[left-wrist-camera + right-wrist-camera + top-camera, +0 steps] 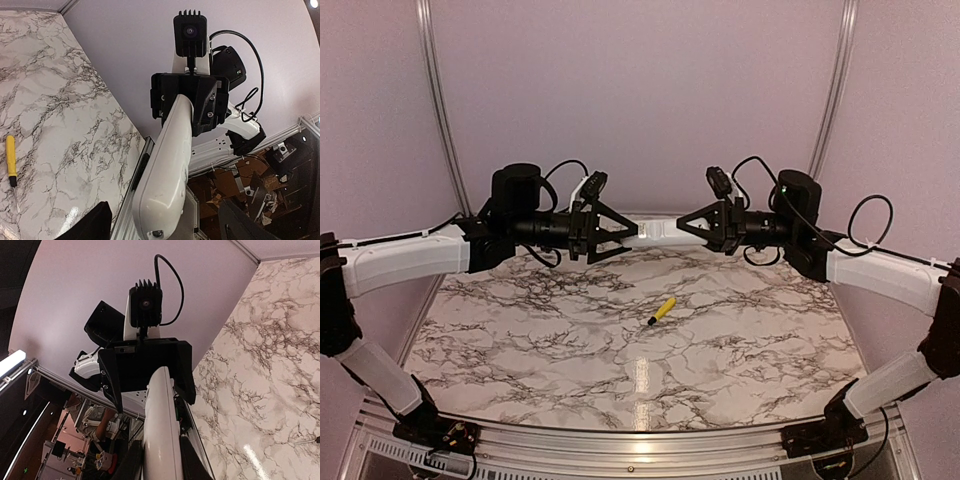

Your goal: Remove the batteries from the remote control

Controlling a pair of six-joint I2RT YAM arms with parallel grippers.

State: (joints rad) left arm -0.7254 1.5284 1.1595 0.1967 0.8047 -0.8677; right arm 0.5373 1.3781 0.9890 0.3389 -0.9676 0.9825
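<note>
White remote control (pixel 655 235) in right tool (pixel 682 228)

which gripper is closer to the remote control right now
Right. The right gripper is shut on one end of the remote control, in contact with it. The left gripper straddles the other end, its fingers standing clear on both sides.

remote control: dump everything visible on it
The remote control is a slim white bar of glossy plastic with rounded ends. It shows a smooth face, with no buttons or batteries in view. It hangs roughly level in the air above the marble-patterned table, spanning the two arms. The right gripper is clamped on one end. The left gripper straddles the other end with its jaws open, fingers clear of it.
</note>
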